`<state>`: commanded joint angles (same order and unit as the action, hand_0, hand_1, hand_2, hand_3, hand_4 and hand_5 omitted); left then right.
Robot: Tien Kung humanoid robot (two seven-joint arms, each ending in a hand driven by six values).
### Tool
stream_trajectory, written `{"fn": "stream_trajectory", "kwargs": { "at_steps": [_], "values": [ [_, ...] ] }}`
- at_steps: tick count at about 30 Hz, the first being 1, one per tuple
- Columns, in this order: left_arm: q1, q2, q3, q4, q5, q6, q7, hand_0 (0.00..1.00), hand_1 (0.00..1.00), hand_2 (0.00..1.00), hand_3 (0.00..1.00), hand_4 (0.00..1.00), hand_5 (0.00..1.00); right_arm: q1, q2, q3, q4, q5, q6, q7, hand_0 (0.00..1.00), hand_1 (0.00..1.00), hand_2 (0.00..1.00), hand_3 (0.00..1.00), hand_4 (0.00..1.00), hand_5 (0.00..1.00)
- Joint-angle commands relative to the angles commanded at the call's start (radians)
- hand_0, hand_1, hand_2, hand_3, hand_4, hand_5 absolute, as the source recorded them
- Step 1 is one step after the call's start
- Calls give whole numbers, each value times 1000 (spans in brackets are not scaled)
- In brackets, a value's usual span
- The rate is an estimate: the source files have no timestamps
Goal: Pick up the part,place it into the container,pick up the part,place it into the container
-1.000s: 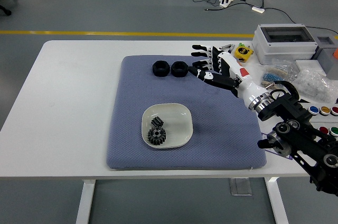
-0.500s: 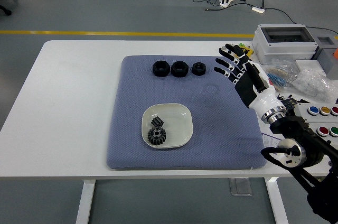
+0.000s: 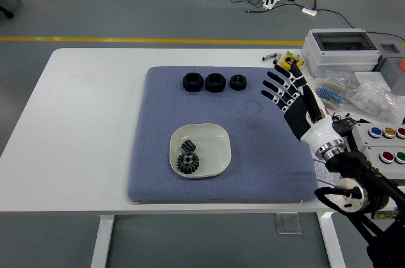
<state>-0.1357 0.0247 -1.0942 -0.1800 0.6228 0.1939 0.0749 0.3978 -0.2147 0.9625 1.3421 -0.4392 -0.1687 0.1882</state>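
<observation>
Right hand [image 3: 292,98] open over the mat's right edge, holding nothing; parts on mat and in dish.

Fingers [image 3: 276,88]: black-and-white, spread apart and straight, pointing up-left, empty. Right arm [image 3: 345,179]: black, entering from the lower right corner. Mat [image 3: 158,173]: blue-grey, textured, on the white table [image 3: 82,129]. Nuts: three black ones in a row near the mat's far edge, large [image 3: 192,81], large [image 3: 215,81], smaller [image 3: 238,81], just beside one another and apart from the hand. Dish [image 3: 218,145]: white, rounded-square, near the mat's middle, holding two dark gears [image 3: 188,158]. Right of the mat: yellow item [image 3: 291,62], grey box [image 3: 342,50], button panel [image 3: 386,145], bags of small parts [image 3: 376,100].
</observation>
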Motion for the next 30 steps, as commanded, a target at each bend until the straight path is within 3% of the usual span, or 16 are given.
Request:
{"fn": "stream_trajectory", "kwargs": {
  "at_steps": [30],
  "values": [
    [-11, -3, 14, 0, -24, 1, -6, 709, 629, 646, 565, 619, 702, -3, -4, 14, -6, 4, -8, 6, 826, 778, 806, 765, 997, 736]
  ]
}}
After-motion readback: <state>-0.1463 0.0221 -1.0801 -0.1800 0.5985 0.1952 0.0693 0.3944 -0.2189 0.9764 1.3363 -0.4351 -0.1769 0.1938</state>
